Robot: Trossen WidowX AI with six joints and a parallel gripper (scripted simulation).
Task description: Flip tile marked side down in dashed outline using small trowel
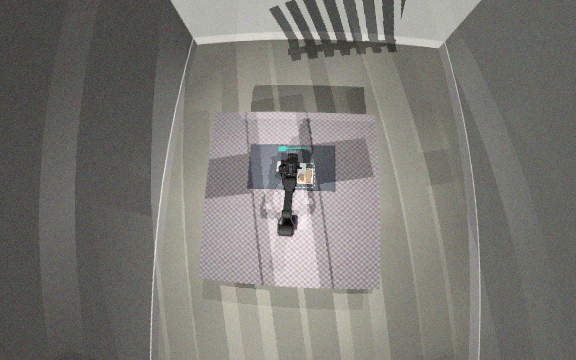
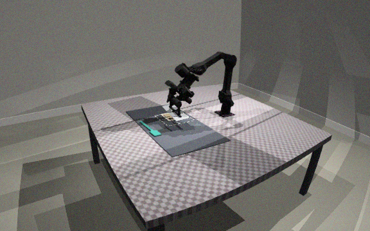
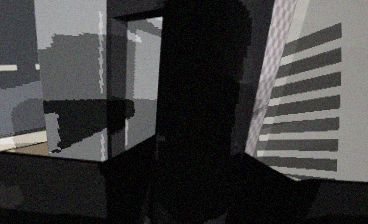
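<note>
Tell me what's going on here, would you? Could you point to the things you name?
The arm's gripper [image 1: 290, 168] [image 2: 177, 115] [image 3: 189, 142] is clamped on a pale, flat-bladed tool [image 1: 303, 167] [image 2: 184, 117] [image 3: 72, 30], apparently the small trowel, with its blade beside the cream tile [image 1: 309, 175] [image 2: 167, 115] [image 3: 15, 142]. I can't tell whether they touch. The tile lies within the dashed outline on the dark mat [image 1: 325, 167] [image 2: 178, 145] [image 3: 7, 45]; a teal tool [image 1: 282, 148] [image 2: 155, 132] lies near the mat's edge. Trowel release still remains.

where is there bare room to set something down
In the top view, the mat's left end looks free, left of the teal tool and the arm. So does the table right of the mat. Mid-mat is crowded: arm, tile, dashed outline.
</note>
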